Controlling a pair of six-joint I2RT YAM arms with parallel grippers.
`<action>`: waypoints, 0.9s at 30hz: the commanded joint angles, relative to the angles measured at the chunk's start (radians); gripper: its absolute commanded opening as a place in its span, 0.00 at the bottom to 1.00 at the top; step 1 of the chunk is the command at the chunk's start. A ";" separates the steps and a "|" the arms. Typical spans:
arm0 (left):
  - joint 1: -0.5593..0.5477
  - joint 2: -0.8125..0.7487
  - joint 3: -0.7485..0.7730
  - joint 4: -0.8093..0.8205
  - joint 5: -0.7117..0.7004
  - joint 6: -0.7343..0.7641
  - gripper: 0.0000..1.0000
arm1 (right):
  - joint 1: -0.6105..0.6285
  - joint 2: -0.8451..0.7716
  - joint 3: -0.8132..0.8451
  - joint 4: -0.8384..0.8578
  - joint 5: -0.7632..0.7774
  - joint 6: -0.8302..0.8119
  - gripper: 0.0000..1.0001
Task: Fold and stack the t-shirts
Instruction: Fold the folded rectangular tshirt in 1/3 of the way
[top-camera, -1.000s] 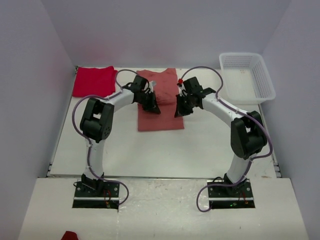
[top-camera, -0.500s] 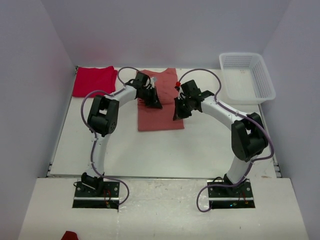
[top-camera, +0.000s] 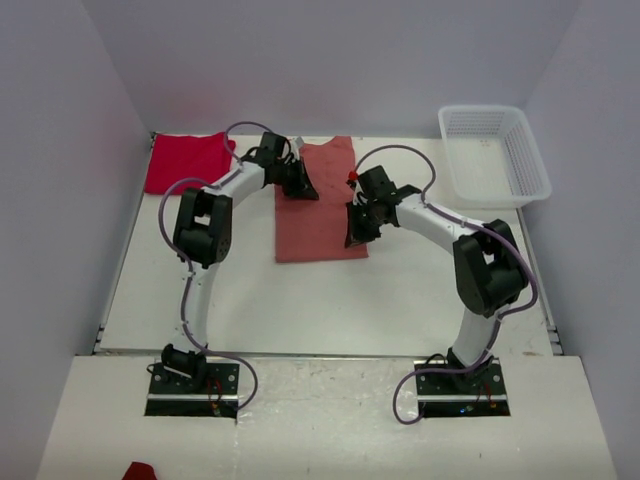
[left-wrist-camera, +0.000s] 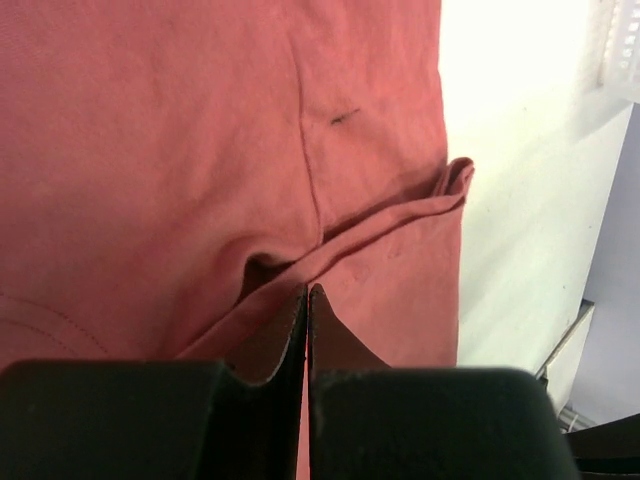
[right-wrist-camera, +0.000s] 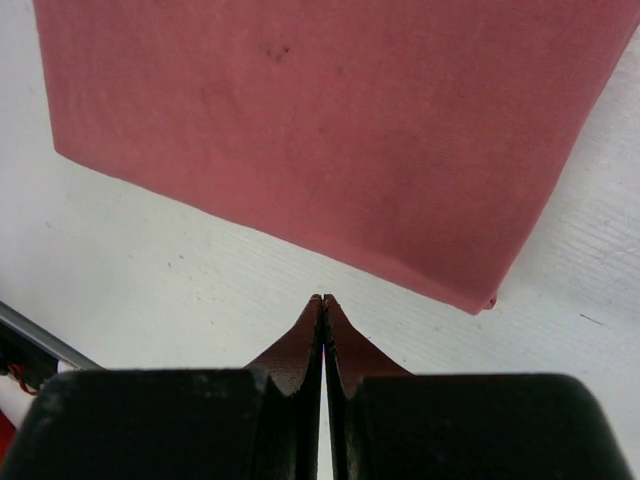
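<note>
My left arm has swung back toward the far wall, and my right has nudged in a touch. Far left, the red t-shirt (top-camera: 185, 163) lies folded at the counter's (top-camera: 300, 300) back corner. My left pincer (left-wrist-camera: 307, 298), pressed together, hangs over a raised crease in the salmon-pink t-shirt (top-camera: 322, 215) lying mid-counter. My right pincer (right-wrist-camera: 322, 305), also pressed together and empty, sits just over that tee's front right corner. The white basket (top-camera: 495, 155) stands far right.

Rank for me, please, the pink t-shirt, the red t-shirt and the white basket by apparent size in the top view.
1. Salmon-pink t-shirt and white mesh basket: about alike, too close to rank.
2. Red t-shirt: clearly smallest.
</note>
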 joint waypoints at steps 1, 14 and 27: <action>0.015 0.029 0.050 -0.018 0.000 0.027 0.00 | 0.007 0.027 0.063 0.000 0.021 0.002 0.00; -0.023 -0.120 -0.091 -0.072 -0.229 0.151 0.00 | 0.005 0.297 0.389 -0.134 0.003 -0.012 0.00; -0.031 -0.172 -0.173 0.123 -0.332 0.194 0.00 | 0.007 0.351 0.402 -0.099 -0.029 -0.031 0.00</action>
